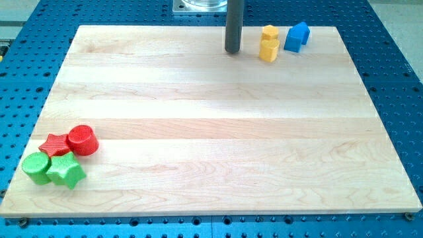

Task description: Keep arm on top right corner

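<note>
My tip [232, 51] rests on the wooden board [218, 132] near the view's top, a little right of centre. Just right of it lie two yellow blocks: one [269, 32] above, one [268, 50] below, touching each other. A blue block [297, 37] shaped like a small house lies right of them, close to the top right corner. The tip is apart from the yellow blocks by a short gap.
At the view's bottom left sit a red cylinder [82, 139], a red star [55, 144], a green cylinder [36, 167] and a green star [65, 171], bunched together. A blue perforated table [396, 59] surrounds the board.
</note>
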`<act>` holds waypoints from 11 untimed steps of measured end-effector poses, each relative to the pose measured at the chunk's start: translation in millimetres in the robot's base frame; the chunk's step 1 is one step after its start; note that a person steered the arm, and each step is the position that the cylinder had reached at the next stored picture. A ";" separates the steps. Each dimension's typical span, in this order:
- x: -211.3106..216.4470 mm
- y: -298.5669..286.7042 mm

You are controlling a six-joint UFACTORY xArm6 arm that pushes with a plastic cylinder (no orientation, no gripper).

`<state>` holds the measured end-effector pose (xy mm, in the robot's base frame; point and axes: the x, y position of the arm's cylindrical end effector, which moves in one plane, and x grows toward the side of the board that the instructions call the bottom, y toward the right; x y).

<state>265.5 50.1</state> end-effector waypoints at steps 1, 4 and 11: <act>0.3 0.0; 73.7 186.6; -73.6 189.7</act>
